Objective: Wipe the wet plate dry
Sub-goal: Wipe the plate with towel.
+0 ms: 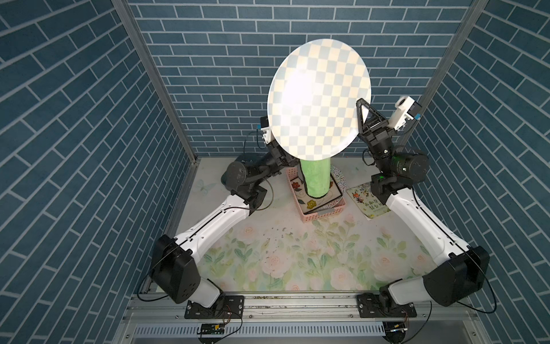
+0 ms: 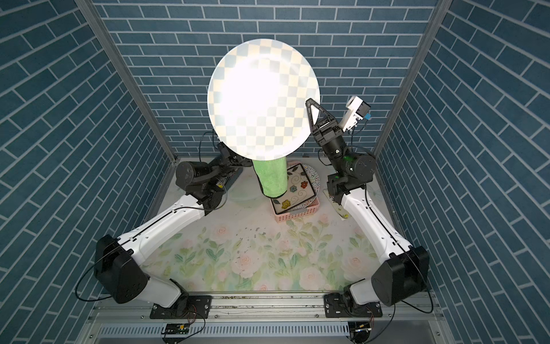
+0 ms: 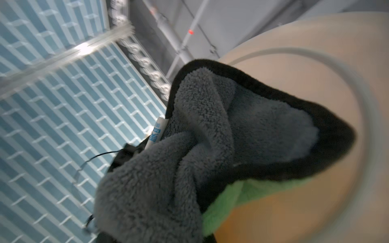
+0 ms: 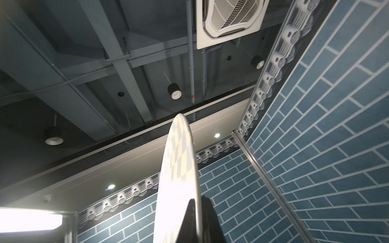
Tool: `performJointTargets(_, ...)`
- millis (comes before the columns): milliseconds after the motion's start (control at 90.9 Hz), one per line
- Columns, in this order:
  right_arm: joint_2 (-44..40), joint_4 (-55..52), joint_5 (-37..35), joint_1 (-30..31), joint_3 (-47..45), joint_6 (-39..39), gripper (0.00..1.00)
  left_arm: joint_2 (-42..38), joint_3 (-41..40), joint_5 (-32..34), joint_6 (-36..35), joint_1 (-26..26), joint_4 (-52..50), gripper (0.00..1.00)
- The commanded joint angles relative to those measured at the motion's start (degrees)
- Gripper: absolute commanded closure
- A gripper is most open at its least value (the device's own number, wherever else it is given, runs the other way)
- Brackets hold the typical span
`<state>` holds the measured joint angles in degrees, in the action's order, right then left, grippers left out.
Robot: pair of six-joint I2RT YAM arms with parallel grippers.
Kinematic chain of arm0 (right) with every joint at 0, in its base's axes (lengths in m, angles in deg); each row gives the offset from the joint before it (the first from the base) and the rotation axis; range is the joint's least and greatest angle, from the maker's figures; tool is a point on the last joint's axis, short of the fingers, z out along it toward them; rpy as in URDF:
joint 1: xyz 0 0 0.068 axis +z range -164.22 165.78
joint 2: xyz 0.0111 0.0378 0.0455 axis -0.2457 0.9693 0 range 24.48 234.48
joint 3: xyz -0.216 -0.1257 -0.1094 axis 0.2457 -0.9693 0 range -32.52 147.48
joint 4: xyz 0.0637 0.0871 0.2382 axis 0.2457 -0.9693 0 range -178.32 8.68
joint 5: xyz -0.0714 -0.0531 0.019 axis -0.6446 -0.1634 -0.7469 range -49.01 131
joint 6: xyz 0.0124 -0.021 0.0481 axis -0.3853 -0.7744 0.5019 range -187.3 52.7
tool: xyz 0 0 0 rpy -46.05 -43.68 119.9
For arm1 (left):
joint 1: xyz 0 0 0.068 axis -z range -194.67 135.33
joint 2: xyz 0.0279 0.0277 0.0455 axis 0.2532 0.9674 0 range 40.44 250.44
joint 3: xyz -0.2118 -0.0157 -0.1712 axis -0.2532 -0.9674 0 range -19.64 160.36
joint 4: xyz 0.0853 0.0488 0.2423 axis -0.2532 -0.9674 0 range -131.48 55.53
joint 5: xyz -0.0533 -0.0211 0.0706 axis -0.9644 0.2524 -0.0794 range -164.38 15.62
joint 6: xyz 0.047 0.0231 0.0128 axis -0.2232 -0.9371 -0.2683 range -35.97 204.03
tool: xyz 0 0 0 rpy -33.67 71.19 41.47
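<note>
Checkered ceramic fills both top views: the plate (image 1: 320,101) is lifted well clear of the table and tipped on edge, its patterned face washed out by glare. The right gripper (image 1: 360,104) has it by the rim, and the right wrist view shows one dark finger on each face of the plate, jaws closed down to the thickness of the rim. The left gripper (image 1: 281,156) sits across from it, on the plate's far, plain side, and its fingertips are hidden. It appears clamped shut on a bunched cloth (image 3: 210,136), grey fleece with black trim and a green reverse. The cloth's loose end hangs down below that gripper towards a pink basket (image 1: 324,213) of other plates.

In the left wrist view the cloth lies against the plate's cream underside, so I judge the wiping to be under way on the back. Whether any water remains cannot be told — the glare hides it. The patterned face, and setting the plate down, probably remain.
</note>
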<state>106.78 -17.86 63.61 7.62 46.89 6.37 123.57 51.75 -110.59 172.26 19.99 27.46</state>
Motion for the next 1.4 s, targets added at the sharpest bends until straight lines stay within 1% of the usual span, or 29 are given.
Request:
performJointTargets(0, -1.10, -4.43, -8.04, -4.10, -2.58, -3.63, 1.00, -10.40, -4.87, -0.50, -11.04, -1.91, -6.58, 1.00)
performJointTargets(44, -2.82, -7.39, -8.96, -4.55, -4.40, -5.79, 1.00, -14.36, -3.73, 2.57, -20.36, -2.48, -18.47, 1.00)
performJointTargets(77, -4.42, -10.11, -9.83, -4.61, -6.06, -7.67, 1.00, -16.29, -1.18, 7.07, -29.87, -2.18, -31.04, 1.00)
performJointTargets(121, -5.84, -13.08, -10.53, -4.36, -7.55, -11.10, 1.00, -17.54, 2.71, 13.67, -39.81, -1.15, -45.33, 1.00)
performJointTargets(165, -7.19, -15.21, -11.05, -3.94, -9.07, -13.49, 1.00, -17.45, 6.35, 19.32, -46.11, -0.58, -55.09, 1.00)
performJointTargets(209, -7.98, -16.07, -11.59, -3.36, -10.88, -14.59, 1.00, -16.53, 8.96, 24.32, -49.81, -0.52, -60.36, 1.00)
performJointTargets(275, -8.21, -16.70, -11.69, -1.86, -12.48, -15.62, 1.00, -13.82, 12.00, 28.71, -52.74, -0.53, -65.23, 1.00)
performJointTargets(385, -8.13, -18.21, -12.49, 1.24, -12.75, -18.35, 1.00, -9.07, 15.25, 30.37, -54.95, -0.49, -66.11, 1.00)
performJointTargets(440, -8.23, -18.64, -12.77, 2.33, -12.65, -19.68, 1.00, -7.13, 16.37, 34.00, -54.62, -0.48, -67.08, 1.00)
performJointTargets(506, -8.60, -18.96, -13.23, 3.42, -12.84, -20.91, 1.00, -5.81, 16.70, 40.57, -53.90, -0.54, -68.67, 1.00)
performJointTargets(561, -9.06, -18.96, -13.17, 3.98, -13.42, -21.43, 1.00, -5.17, 16.48, 42.92, -53.94, -0.60, -68.52, 1.00)
performJointTargets(627, -9.59, -19.04, -12.11, 4.52, -14.14, -21.87, 1.00, -4.17, 16.66, 43.40, -53.74, -0.71, -68.02, 1.00)
performJointTargets(704, -10.44, -20.07, -10.40, 5.44, -15.52, -23.08, 1.00, -2.52, 19.03, 44.96, -54.03, -1.19, -69.72, 1.00)
performJointTargets(770, -12.03, -21.08, -9.86, 7.54, -17.84, -24.72, 1.00, -1.14, 21.91, 46.70, -54.64, -2.61, -72.14, 1.00)
performJointTargets(858, -12.83, -20.42, -8.44, 10.61, -20.99, -25.80, 1.00, 1.05, 25.41, 46.48, -55.72, -4.73, -74.78, 1.00)
performJointTargets(891, -12.49, -19.11, -7.36, 11.34, -21.62, -25.22, 1.00, 2.34, 27.67, 44.26, -57.48, -4.83, -75.48, 1.00)
performJointTargets(935, -11.78, -17.29, -6.29, 11.81, -21.62, -24.14, 1.00, 4.75, 30.68, 38.42, -59.59, -4.62, -76.00, 1.00)
performJointTargets(1001, -10.61, -15.80, -5.77, 11.90, -20.21, -22.84, 1.00, 9.11, 34.59, 27.00, -61.10, -3.07, -76.20, 1.00)
performJointTargets(1034, -10.17, -15.38, -6.29, 11.78, -19.19, -22.56, 1.00, 11.03, 36.14, 24.00, -61.48, -1.43, -76.49, 1.00)
performJointTargets(1067, -9.75, -15.66, -7.02, 11.50, -17.68, -22.57, 1.00, 12.17, 37.10, 23.07, -62.13, 0.37, -77.14, 1.00)
performJointTargets(1144, -8.69, -16.76, -7.49, 8.64, -13.55, -21.34, 1.00, 12.97, 36.05, 24.52, -63.64, 4.02, -78.41, 1.00)
performJointTargets(1265, -9.20, -15.16, -6.63, 2.13, -11.65, -15.43, 1.00, 10.00, 27.39, 23.75, -64.10, 5.37, -78.10, 1.00)
performJointTargets(1331, -10.94, -16.19, -6.57, 0.41, -12.42, -15.28, 1.00, 7.79, 23.90, 28.31, -64.06, 5.06, -79.92, 1.00)
performJointTargets(1353, -11.75, -16.73, -6.71, 0.26, -12.81, -15.92, 1.00, 7.12, 23.18, 30.98, -63.84, 4.61, -80.71, 1.00)
performJointTargets(1386, -12.86, -17.85, -6.87, 0.26, -13.56, -16.95, 1.00, 5.92, 22.44, 33.16, -62.98, 3.33, -81.58, 1.00)
